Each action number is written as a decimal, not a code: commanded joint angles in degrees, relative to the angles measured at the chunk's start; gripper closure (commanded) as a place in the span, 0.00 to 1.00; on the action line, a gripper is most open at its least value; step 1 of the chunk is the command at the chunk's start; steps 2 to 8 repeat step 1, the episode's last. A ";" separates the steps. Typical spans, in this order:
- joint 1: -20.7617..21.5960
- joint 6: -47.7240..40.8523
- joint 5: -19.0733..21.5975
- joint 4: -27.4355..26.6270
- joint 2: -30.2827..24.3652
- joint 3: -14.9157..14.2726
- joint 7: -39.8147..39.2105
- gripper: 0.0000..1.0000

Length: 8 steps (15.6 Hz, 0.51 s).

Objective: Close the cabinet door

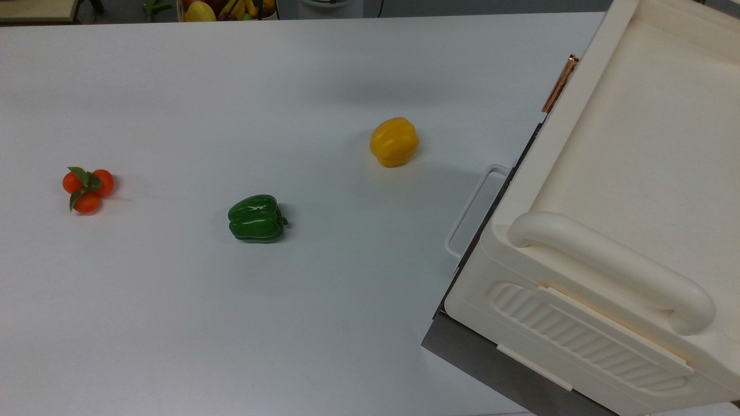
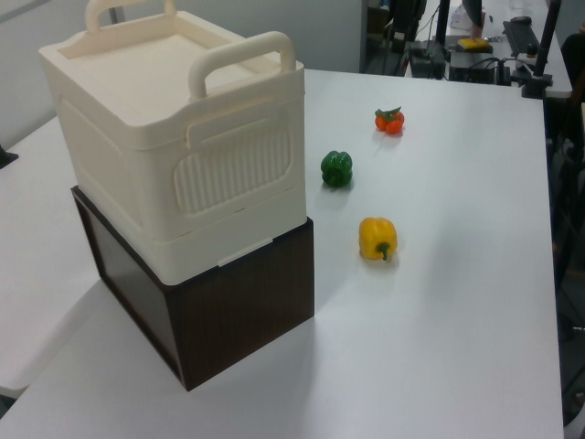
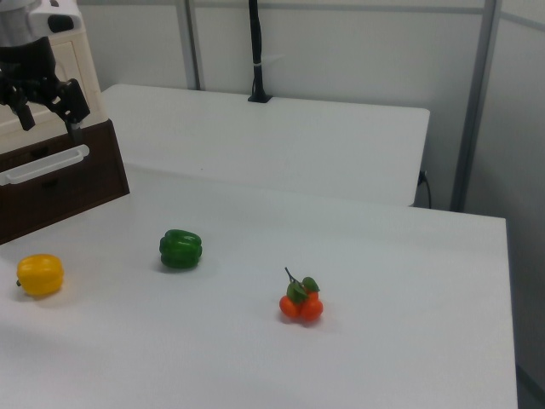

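The gripper, fingers spread and empty, hangs in front of the cream storage bin atop the dark cabinet at the counter's edge, where the cabinet door looks fully shut, so likely no push remains.

Even, bright overhead light is cast across the white desk; only faint, soft shadows are thrown beside the yellow pepper and green pepper.
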 commanded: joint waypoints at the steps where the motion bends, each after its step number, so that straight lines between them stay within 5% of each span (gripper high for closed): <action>1: 1.56 1.40 -0.76 -1.90 -0.37 -0.81 -1.75 0.00; 8: 1.56 1.40 -0.76 -1.90 -0.37 -0.81 -1.75 0.00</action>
